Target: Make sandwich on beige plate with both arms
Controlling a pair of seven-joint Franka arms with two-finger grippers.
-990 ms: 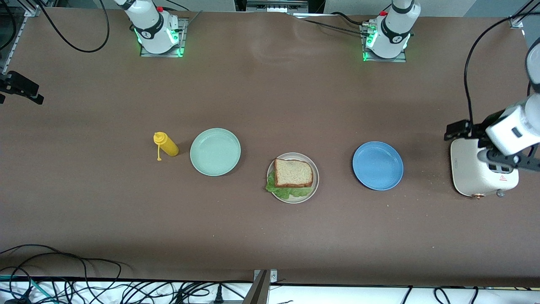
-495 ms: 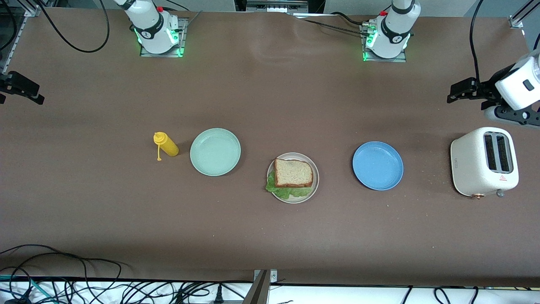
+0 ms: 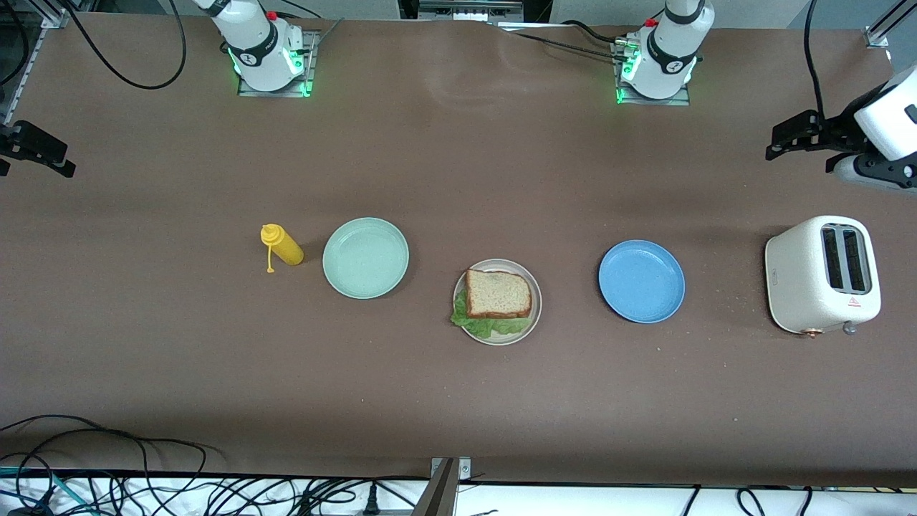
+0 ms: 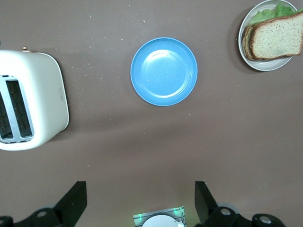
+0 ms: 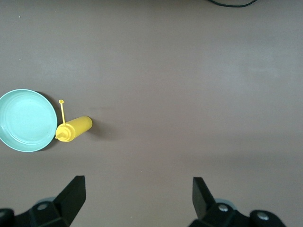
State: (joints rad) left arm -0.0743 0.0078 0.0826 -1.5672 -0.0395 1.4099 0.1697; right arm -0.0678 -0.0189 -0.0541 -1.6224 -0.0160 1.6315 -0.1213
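— Where's the sandwich?

— The tan bread-and-lettuce sandwich (image 3: 498, 301) sits on the round pale beige plate (image 3: 534, 315), mid-bench (image 3: 458, 401), between the mint-green plate (image 3: 365, 257) and the blue plate (image 3: 641, 281).

— And the pincers?

— The left pincer (image 4: 140, 204) hangs wide open and empty at its end of the bench, near the white toaster (image 3: 822, 275). The right pincer (image 5: 137, 202) is spread wide too, holding nothing, up over bare bench near the yellow squeeze bottle (image 5: 74, 128).
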